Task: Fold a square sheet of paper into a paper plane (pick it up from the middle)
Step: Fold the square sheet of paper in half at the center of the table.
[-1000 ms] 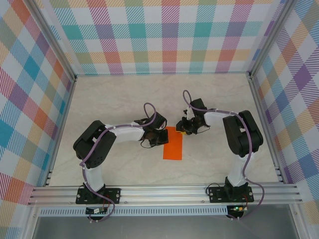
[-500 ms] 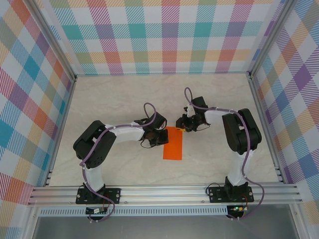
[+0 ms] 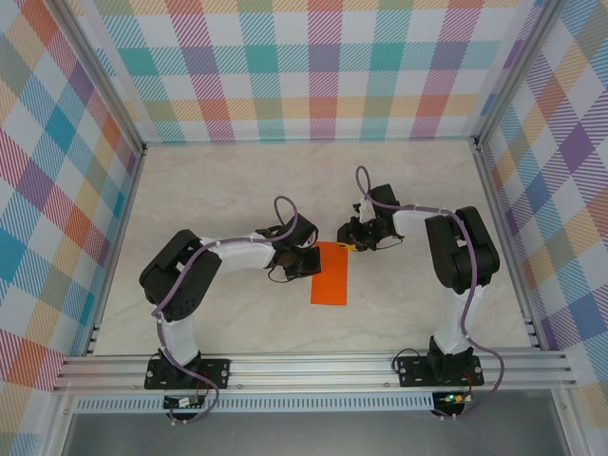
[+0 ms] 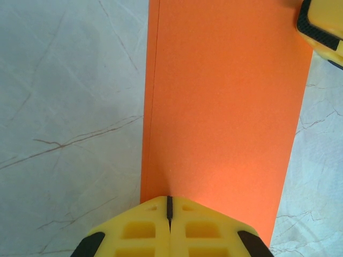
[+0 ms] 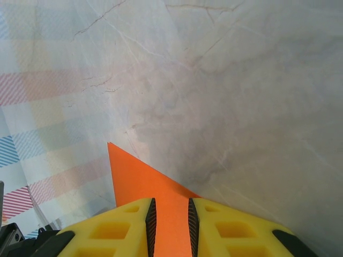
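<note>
Clearly only the opening fold is in place. The square sheet of paper [image 3: 331, 275] lies on the worktop [image 3: 218, 190] as a narrow upright rectangle between the two arms, and the left wrist view shows a second layer's edge running just inside its left border, so I judge it folded in half. No slanted nose folds, no point and no wings show on it, so most of the plane is left to make.

The left arm reaches low across from its base, elbow bent. Its tool [image 3: 302, 263] meets the left long edge of the sheet about halfway along. From its own camera that tool [image 4: 169, 208] has its jaws fully together, tips down on the orange surface [image 4: 225, 107]. I cannot tell whether a layer is caught between them or merely pressed flat.

The right arm bends back toward the centre, with its tool [image 3: 352, 245] at the far right corner of the sheet. In the right wrist view this tool [image 5: 170, 208] keeps a narrow gap with orange showing through it. One sharp corner of the sheet [image 5: 131, 174] pokes out beyond the tips. With that gap showing, the grip looks loose rather than clamped.
</note>
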Controlling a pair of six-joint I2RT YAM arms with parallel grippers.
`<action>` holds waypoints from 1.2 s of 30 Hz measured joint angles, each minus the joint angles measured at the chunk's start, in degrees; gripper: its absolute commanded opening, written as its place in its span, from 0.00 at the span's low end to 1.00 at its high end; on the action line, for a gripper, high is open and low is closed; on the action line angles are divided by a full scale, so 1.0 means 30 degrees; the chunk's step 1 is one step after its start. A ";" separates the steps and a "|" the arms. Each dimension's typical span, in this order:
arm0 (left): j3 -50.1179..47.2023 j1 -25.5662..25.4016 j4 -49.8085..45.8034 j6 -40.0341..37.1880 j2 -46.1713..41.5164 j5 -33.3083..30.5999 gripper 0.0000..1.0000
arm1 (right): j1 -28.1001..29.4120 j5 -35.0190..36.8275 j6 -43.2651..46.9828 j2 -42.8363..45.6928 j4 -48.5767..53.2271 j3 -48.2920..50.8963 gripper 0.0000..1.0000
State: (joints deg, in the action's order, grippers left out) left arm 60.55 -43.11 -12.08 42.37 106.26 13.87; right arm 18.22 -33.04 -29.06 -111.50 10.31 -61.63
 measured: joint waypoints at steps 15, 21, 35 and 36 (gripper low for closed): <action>0.0000 0.0000 0.0007 -0.0007 0.0000 0.0007 0.00 | -0.0007 0.0364 0.0058 0.0044 0.0685 -0.0277 0.28; -0.0029 0.0000 -0.0153 -0.0007 -0.0138 0.0000 0.03 | -0.0066 0.1239 -0.0131 0.2288 0.1683 0.0408 0.35; -0.0240 0.0000 -0.1632 0.0095 -0.3585 -0.0554 0.38 | 0.0583 0.1676 -0.2127 1.0076 0.1639 0.6564 0.55; -0.0379 0.0000 -0.1632 0.0138 -0.3847 -0.0641 0.39 | 0.0707 0.1727 -0.2193 1.0236 0.1661 0.6739 0.55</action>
State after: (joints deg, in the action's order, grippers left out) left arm 59.42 -43.11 -16.97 42.78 94.72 11.94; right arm 20.34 -27.86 -35.64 -80.79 15.29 -41.41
